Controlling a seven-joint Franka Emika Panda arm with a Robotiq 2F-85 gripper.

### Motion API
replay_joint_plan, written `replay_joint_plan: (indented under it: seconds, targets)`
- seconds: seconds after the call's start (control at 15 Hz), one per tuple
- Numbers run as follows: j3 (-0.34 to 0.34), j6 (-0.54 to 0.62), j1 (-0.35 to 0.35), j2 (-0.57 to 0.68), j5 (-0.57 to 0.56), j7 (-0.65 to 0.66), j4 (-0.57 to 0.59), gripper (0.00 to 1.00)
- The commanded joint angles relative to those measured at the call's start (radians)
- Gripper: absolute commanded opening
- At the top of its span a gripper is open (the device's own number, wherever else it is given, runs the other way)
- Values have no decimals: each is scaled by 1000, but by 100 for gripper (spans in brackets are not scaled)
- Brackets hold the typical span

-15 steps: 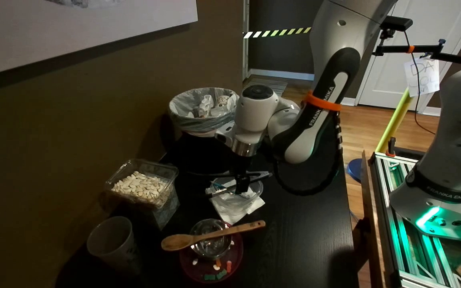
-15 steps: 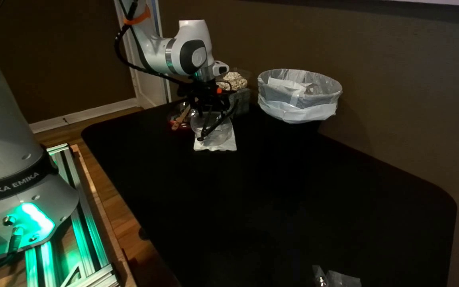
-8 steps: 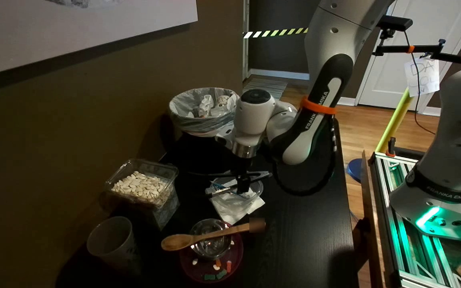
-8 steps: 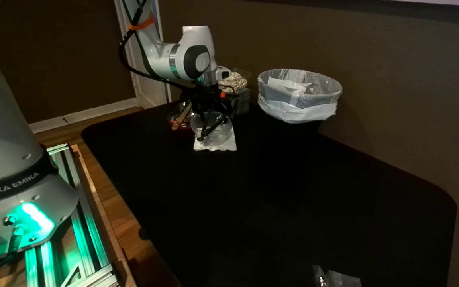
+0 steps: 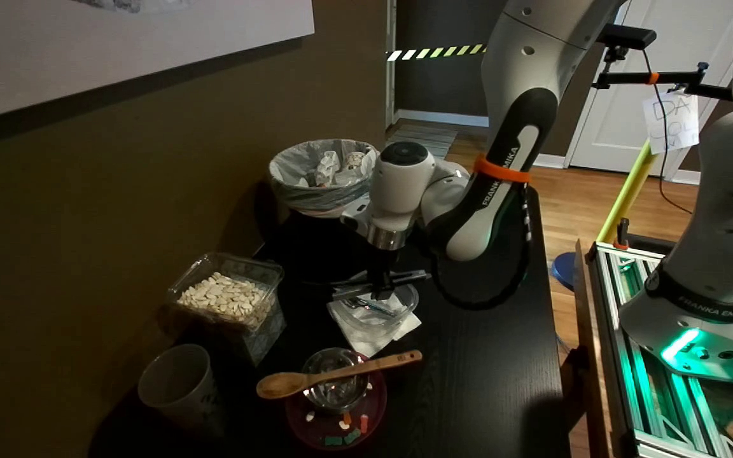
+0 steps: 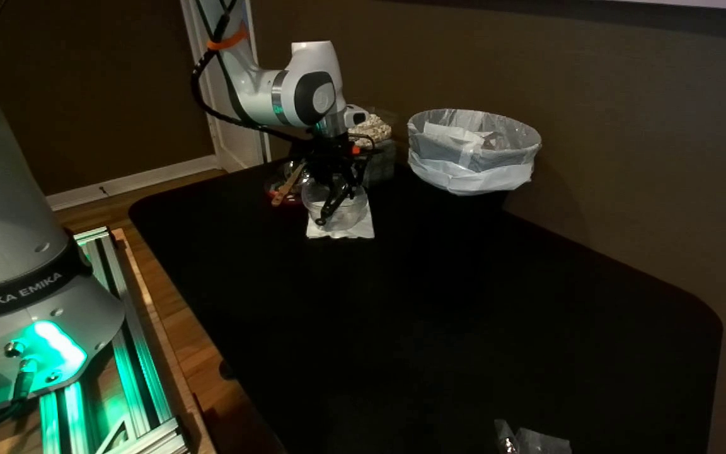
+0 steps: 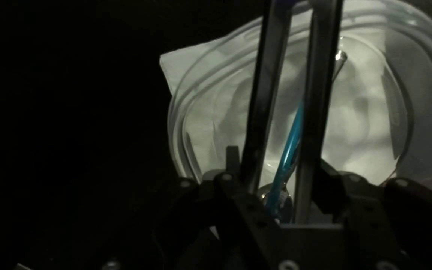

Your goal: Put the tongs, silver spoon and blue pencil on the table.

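Observation:
The tongs (image 7: 318,93), two dark metal arms, pass between the fingers of my gripper (image 7: 281,170) in the wrist view; a finger bears on each arm from outside. Beneath them, in a clear round container (image 7: 186,131), lie the blue pencil (image 7: 290,144) and the silver spoon (image 7: 286,204), with the pencil crossing the spoon. In an exterior view the tongs (image 5: 412,276) stretch over that container, my gripper (image 5: 381,289) around their middle. The black table (image 6: 464,315) carries it all. Fingertip contact is dark in the wrist view.
A white napkin (image 5: 410,326) lies under the container. Nearer that camera, a wooden spoon (image 5: 398,360) rests across a glass bowl on a red plate (image 5: 366,416). Around these stand a box of seeds (image 5: 226,299), a plastic cup (image 5: 179,381) and a lined bin (image 6: 473,157).
My gripper has lowered slightly, then closed in. The tongs' arms have been squeezed from a wide V to nearly parallel, uncovering more of the pencil and spoon.

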Motion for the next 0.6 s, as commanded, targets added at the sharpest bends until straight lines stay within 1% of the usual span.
replay_joint_plan:
  seconds: [0.0,0.07,0.13,0.2,0.27,0.33,0.53]
  targets:
    - [-31,-8,37,-37,-42,31,-18,13]
    - [-37,-7,45,-45,-48,38,-21,6]
    - [-45,-9,55,-57,-54,46,-26,2]
    - [-45,-8,57,-69,-56,49,-31,1]
    - [-51,-11,64,-80,-60,57,-35,5]
    - [-57,-12,71,-95,-61,69,-43,5]
    - [-122,-19,124,-136,-74,124,-68,5]
